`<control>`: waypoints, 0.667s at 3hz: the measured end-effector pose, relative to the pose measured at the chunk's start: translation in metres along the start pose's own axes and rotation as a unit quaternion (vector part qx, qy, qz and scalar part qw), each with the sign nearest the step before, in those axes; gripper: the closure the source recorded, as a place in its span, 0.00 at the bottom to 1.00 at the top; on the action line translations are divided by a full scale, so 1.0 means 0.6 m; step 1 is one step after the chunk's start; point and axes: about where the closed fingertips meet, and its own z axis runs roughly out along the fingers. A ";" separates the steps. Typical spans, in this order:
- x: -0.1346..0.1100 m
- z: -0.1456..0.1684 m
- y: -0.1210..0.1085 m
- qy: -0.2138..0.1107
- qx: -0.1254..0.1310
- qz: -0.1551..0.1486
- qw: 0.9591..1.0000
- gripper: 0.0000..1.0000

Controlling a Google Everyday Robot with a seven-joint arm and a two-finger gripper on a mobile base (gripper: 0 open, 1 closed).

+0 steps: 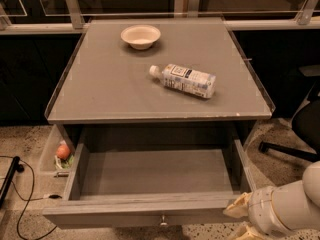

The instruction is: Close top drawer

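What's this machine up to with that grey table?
A one-armed robot seems set to push the top drawer of this grey table shut. The drawer is pulled well out and looks empty. The robot's pincer sits at the right end of the drawer front, to the right of the small round knob; I cannot tell whether it touches the front. On the tabletop, a white bowl stands near the back and a plastic bottle lies on its side.

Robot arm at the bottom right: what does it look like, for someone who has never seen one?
The arm is a thick, rounded white tube with a thin dark seam around it. Its pincer, at the bottom right by the open drawer's front corner, is cream-coloured and angular. No cables or markings show.
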 end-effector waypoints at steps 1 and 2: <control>-0.001 0.007 -0.009 -0.001 -0.002 -0.002 1.000 0.00; -0.019 0.020 -0.061 -0.016 0.015 -0.009 1.000 0.19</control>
